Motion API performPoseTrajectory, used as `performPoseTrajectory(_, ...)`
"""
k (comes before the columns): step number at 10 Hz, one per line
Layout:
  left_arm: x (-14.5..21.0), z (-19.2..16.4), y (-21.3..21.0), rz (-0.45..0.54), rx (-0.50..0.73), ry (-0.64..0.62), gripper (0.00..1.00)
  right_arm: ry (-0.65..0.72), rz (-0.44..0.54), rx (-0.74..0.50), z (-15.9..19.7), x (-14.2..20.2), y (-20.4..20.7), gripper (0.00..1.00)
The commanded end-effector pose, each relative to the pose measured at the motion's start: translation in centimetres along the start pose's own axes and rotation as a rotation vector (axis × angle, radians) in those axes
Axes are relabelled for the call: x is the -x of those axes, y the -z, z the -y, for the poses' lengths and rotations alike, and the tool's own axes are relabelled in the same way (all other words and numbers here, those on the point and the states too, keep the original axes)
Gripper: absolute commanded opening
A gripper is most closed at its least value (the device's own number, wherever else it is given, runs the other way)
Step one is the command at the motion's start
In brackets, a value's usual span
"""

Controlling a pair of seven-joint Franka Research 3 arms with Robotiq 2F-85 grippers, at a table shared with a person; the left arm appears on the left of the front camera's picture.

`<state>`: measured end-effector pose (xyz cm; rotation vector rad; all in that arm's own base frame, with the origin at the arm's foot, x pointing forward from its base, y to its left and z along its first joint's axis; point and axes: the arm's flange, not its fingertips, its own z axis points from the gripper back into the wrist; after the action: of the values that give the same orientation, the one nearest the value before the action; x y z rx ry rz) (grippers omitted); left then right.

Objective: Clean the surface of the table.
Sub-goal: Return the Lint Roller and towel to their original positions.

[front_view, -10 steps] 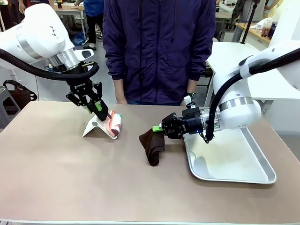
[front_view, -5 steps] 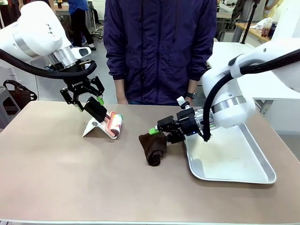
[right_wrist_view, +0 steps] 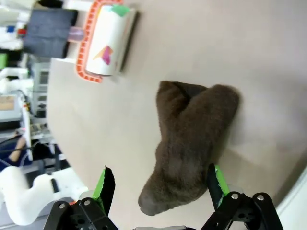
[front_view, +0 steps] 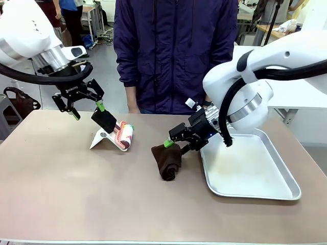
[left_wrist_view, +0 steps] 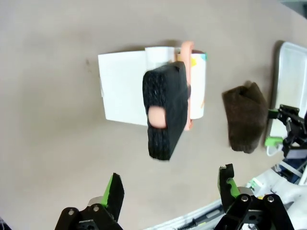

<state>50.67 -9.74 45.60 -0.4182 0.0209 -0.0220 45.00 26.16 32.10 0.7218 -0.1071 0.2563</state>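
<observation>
The brownish table [front_view: 76, 194] holds a lint roller [front_view: 124, 133] with a black handle [front_view: 104, 120], propped on a white sheet [front_view: 100, 139]. My left gripper [front_view: 88, 111] hovers open just up and left of the handle, apart from it; in the left wrist view the left gripper [left_wrist_view: 170, 184] stands open with the handle [left_wrist_view: 164, 112] farther off. A crumpled brown cloth [front_view: 167, 161] lies mid-table. My right gripper [front_view: 176, 144] is open at the cloth's upper right edge. In the right wrist view the right gripper [right_wrist_view: 160, 184] is spread wide over the cloth [right_wrist_view: 192, 143].
A shiny metal tray [front_view: 278, 189] sits at the table's right, its left rim close to the cloth and under my right arm. A person in a dark purple jacket [front_view: 173, 51] stands at the far edge. Bare tabletop spreads along the front and left.
My left gripper let go of the roller's handle and drew back up and to the left. My right arm swung its wrist round while its gripper stayed by the cloth.
</observation>
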Motion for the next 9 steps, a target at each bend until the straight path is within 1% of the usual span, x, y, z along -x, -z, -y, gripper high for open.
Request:
performPoseTrajectory(1, 3.1, -1.8, -1.6, 0.009, 0.100, 0.064, 1.00, 0.013, -0.040, 0.146, -2.4, -0.3, -1.7, 1.00)
performPoseTrajectory(2, 5.0, -3.0, -2.8, 0.016, 0.156, 0.081, 1.00, 0.010, -0.033, 0.182, -3.0, -0.1, -2.7, 1.00)
performPoseTrajectory(3, 7.1, -4.5, -3.9, 0.020, 0.237, 0.095, 1.00, 0.017, -0.018, 0.163, -3.1, 0.4, -4.0, 1.00)
performPoseTrajectory(4, 15.3, -9.4, -5.7, 0.015, 0.415, 0.170, 1.00, 0.097, 0.057, -0.001, -1.9, 4.1, -9.2, 1.00)
performPoseTrajectory(6, 15.7, -9.6, -5.8, 0.017, 0.425, 0.177, 1.00, 0.101, 0.059, -0.012, -1.9, 4.4, -9.5, 1.00)
performPoseTrajectory(7, 18.2, -11.2, -5.9, 0.026, 0.509, 0.231, 1.00, 0.129, 0.059, -0.122, -1.2, 6.3, -11.7, 1.00)
performPoseTrajectory(8, 20.4, -13.0, -5.6, 0.070, 0.549, 0.199, 1.00, 0.159, 0.076, -0.219, -0.3, 8.5, -14.2, 1.00)
performPoseTrajectory(9, 21.8, -14.5, -5.4, 0.100, 0.602, 0.187, 1.00, 0.183, 0.089, -0.292, 0.7, 10.3, -16.1, 1.00)
